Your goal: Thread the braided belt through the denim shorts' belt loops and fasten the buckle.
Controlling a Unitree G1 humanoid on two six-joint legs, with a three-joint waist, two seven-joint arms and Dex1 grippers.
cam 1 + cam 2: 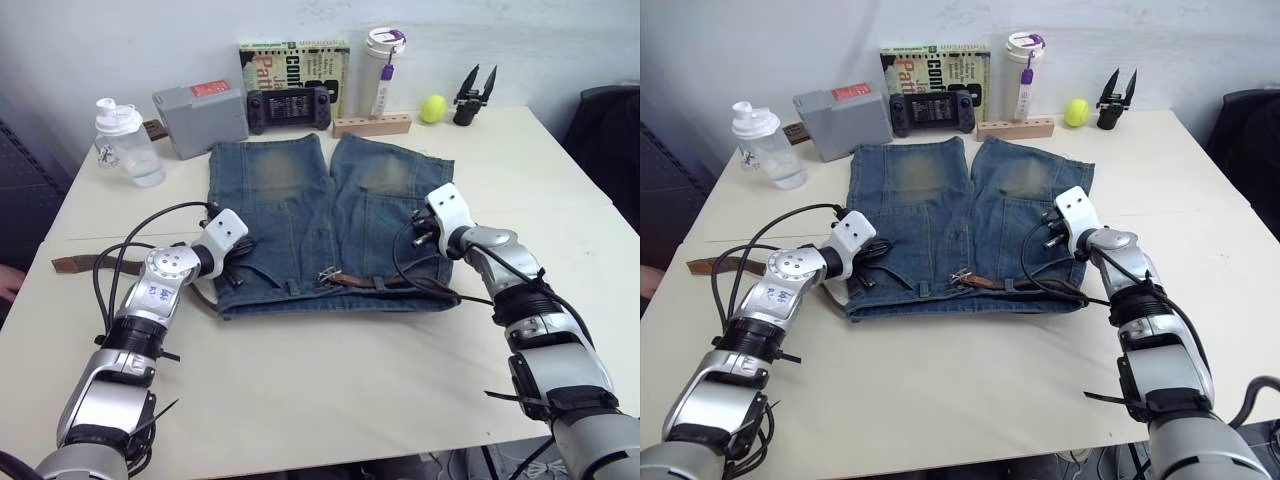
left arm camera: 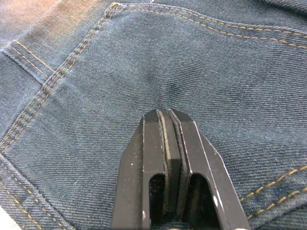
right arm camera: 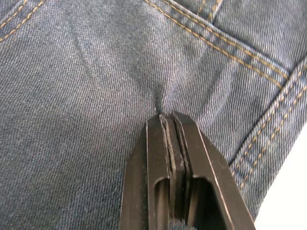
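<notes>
Both end effectors, left [image 2: 168,115] and right [image 3: 165,117], pinched onto denim shorts [image 1: 300,200] fabric.

Top of frame: shaker bottle [image 1: 127,141], grey box [image 1: 200,118], game controller [image 1: 289,107], book [image 1: 295,64], tumbler [image 1: 384,72], wooden block [image 1: 372,125], tennis ball [image 1: 433,108], spare gripper [image 1: 474,97].

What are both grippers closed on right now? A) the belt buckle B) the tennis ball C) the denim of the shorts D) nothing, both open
C. In the wrist views the left gripper and the right gripper each have their fingers shut, with the denim shorts puckering at the tips; the buckle lies apart on the waistband between them.
</notes>
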